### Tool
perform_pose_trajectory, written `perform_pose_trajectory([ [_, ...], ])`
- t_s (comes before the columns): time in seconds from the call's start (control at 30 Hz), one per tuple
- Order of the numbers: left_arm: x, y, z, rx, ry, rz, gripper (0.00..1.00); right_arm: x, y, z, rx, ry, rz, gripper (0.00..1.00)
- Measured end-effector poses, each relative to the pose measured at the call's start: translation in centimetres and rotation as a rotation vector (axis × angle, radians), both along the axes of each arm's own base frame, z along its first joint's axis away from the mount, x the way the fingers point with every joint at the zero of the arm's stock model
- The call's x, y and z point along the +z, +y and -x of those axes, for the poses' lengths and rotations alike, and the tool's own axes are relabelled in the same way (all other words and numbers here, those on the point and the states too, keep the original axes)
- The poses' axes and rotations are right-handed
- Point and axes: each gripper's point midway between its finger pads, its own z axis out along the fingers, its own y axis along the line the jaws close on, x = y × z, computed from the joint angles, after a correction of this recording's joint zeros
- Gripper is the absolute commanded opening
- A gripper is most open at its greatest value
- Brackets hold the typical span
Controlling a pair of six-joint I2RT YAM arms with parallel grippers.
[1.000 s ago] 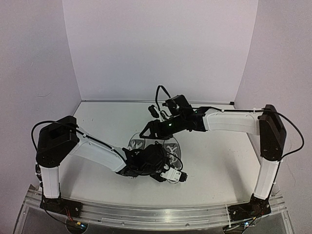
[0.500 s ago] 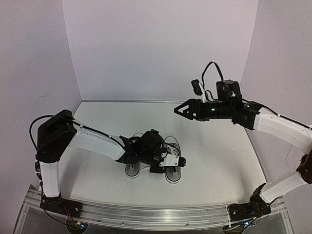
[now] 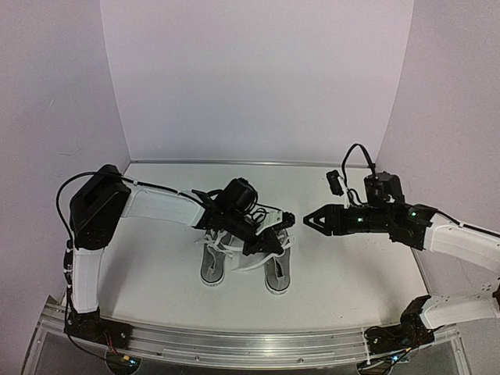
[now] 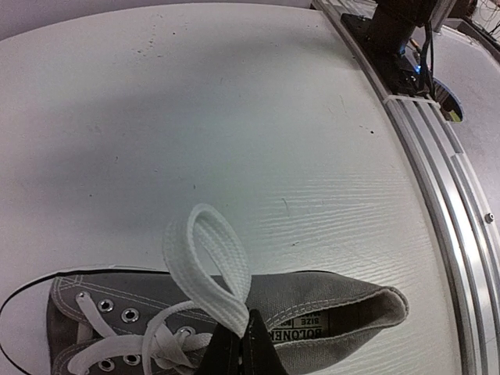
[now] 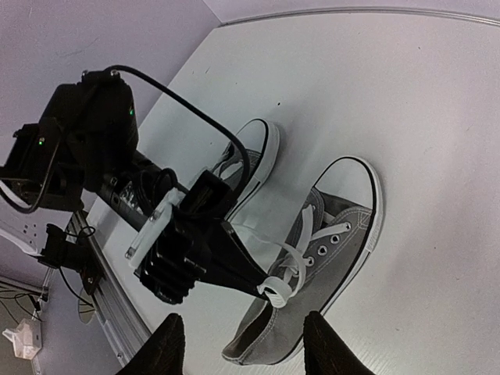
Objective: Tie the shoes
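— While the left arm (image 3: 156,207) and right arm (image 3: 461,238) both reach in over the white table (image 3: 351,273), where do the shoes (image 3: 212,266) sit?
— Mid-table, side by side and near each other, heels toward the arm bases, toes toward the back wall. The left arm stretches across above them. The right arm comes in from the right side, apart from the pair.
— And the left gripper (image 3: 269,238)?
— Pinched tight on a white lace loop (image 4: 207,262), held raised above the shoe on the right of the top view. Its wrist camera shows the loop standing up out of the closed tips, over grey canvas and eyelets.
— The right gripper (image 3: 306,219)?
— Fingers spread apart with nothing between them. It hovers just right of the pair, pointed at the loop.
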Motion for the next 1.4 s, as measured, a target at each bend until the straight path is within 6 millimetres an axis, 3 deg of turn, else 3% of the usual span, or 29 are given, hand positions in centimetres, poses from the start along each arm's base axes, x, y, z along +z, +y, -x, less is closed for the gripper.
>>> perform_pose_trajectory([
  [0.27,-0.9,0.5,0.6,-0.022,0.106,-0.011,0.0,-5.4,-0.1,0.9,-0.007,0.093,-0.013,0.44],
  [0.5,-0.8,0.4,0.6,-0.016,0.12,-0.006,0.0,-8.7,1.5,-0.1,-0.04,0.202,-0.088,0.46],
  [0.8,-0.6,0.3,0.3,-0.011,0.111,0.007,0.0,-8.9,3.8,-0.1,-0.026,0.245,-0.169,0.5],
  [1.13,-0.9,0.4,0.1,-0.002,0.104,0.005,0.0,-11.4,5.6,0.9,-0.022,0.325,-0.143,0.32],
  [1.4,-1.2,0.7,0.1,0.003,0.107,0.0,0.0,-10.8,6.2,0.3,-0.034,0.315,-0.162,0.29],
])
